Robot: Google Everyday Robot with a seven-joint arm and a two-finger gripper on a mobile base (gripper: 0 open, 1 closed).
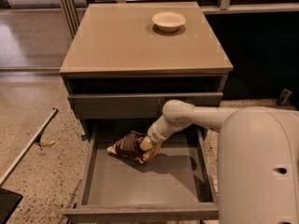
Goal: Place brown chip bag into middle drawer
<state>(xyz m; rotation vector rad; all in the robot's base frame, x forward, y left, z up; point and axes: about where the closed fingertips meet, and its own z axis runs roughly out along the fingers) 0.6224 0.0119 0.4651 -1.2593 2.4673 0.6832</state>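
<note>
The brown chip bag (125,146), dark brown with tan ends, is inside the open middle drawer (140,183), near its back left part and low over the grey floor. My gripper (145,145) reaches in from the right under the drawer front above and is opening at the bag's right end. The white arm (196,118) crosses the drawer's right rear corner. The bag's underside is hidden.
A small cream bowl (168,20) sits on the tan cabinet top (131,41). A closed grey drawer front (117,105) hangs just above my wrist. The drawer's low side walls (88,167) flank the bag. A metal bar (28,143) lies on the speckled floor at left.
</note>
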